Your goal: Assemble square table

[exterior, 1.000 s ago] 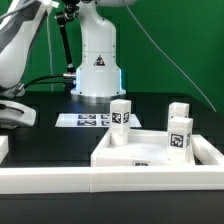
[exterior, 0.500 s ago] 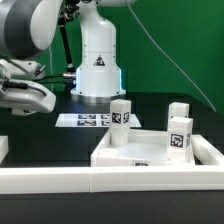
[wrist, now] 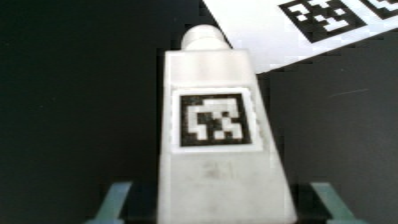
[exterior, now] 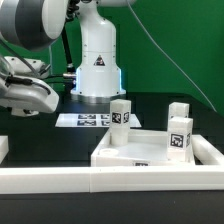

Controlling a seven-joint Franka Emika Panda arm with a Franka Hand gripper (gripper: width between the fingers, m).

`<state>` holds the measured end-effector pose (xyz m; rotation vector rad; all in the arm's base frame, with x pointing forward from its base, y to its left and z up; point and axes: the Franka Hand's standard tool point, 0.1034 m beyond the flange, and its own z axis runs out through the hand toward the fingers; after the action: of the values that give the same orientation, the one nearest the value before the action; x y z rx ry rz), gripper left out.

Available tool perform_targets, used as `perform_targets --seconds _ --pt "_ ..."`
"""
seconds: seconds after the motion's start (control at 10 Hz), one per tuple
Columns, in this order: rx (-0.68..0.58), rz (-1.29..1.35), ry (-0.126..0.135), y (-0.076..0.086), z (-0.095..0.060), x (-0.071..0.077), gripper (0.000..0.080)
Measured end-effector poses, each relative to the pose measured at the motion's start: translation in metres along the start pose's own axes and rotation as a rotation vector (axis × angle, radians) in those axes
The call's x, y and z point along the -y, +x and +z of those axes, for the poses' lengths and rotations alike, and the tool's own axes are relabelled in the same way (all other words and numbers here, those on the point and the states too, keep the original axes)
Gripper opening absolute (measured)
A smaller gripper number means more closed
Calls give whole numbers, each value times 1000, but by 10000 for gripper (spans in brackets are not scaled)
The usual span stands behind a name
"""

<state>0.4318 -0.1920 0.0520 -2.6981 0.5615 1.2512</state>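
From the exterior view I see the robot's white base [exterior: 97,62] at the back of the black table [exterior: 50,140], with a black warning triangle and some small print beneath it that I cannot read. The marker board [exterior: 82,120] lies flat just in front of that base, its tags too small to make out. The tabletop [exterior: 150,152] sits toward the exterior view's right, with a tag on its near edge. Three legs stand upright in it: one [exterior: 121,116] at the back left corner, one [exterior: 179,112] at the back right, and one [exterior: 180,137] just in front of that. The first and last each show a black-and-white tag. A long white rail [exterior: 60,180] runs along the front. The arm leans in from the exterior view's left, its wrist low over the table; the gripper [exterior: 35,100] is only partly shown there.

From the wrist view I see the gripper [wrist: 214,200] pinching the fourth leg [wrist: 214,120] between its two bluish fingers [wrist: 118,202]. The leg points away from the camera, tag face up, with its rounded tip near a corner of the marker board [wrist: 311,30].
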Motion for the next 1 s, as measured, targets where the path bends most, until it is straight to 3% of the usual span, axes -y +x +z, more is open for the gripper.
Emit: perform_targets --seconds 0.2,0.3,0.4,0.5,0.7,0.9,1.0 --pt "-125 29 11 -10 -13 29 290" --pt "-153 52 29 -22 -20 46 290" --pt "-222 39 36 -28 -37 59 290" --pt "-278 30 45 -32 -48 64 290" --pt "-426 25 43 -20 -54 65 290" --pt "-575 14 45 -18 -55 69 290" --pt "-631 15 45 -18 -57 78 290"
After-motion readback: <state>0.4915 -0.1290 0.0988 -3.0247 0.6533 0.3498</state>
